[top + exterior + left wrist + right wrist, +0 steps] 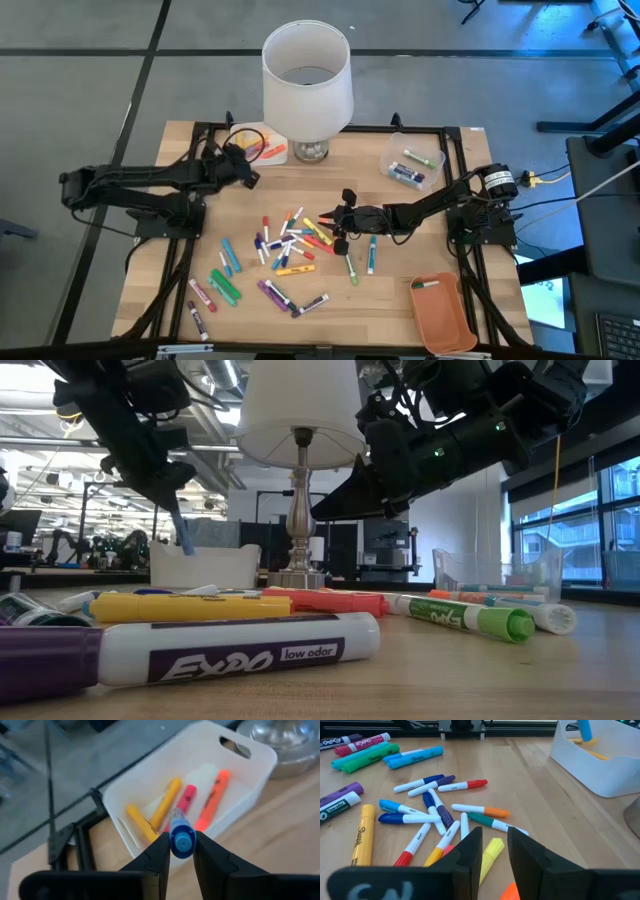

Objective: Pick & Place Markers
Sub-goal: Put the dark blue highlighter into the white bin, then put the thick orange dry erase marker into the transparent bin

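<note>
Markers (290,250): short capped plastic barrels, glossy, in orange, yellow, green, purple, blue, red and white, scattered loose across the middle of the light wood-grain table (400,300); a few fat ones lie toward 7 o'clock, thin pens cluster at centre. My left gripper (180,851) sits at 11 o'clock over the white bin (235,785), a smooth rounded-corner plastic tub with a handle slot; my fingers pinch a blue marker (181,837) by its round cap end, barrel pointing down into the bin. Inside the bin: two yellow, one pink-red and one orange marker lying flat. My right gripper (491,851) hovers low over the central cluster, just right of centre, fingers a narrow gap apart with nothing between them; a yellow marker (491,855) lies on the table right below that gap. Clear plastic tub (410,165) at 1 o'clock holds a few more markers. Orange tray (445,320) at 5 o'clock, matte, rounded rectangle. Lamp (306,80) at 12 o'clock: white fabric shade, shiny metal base.
</note>
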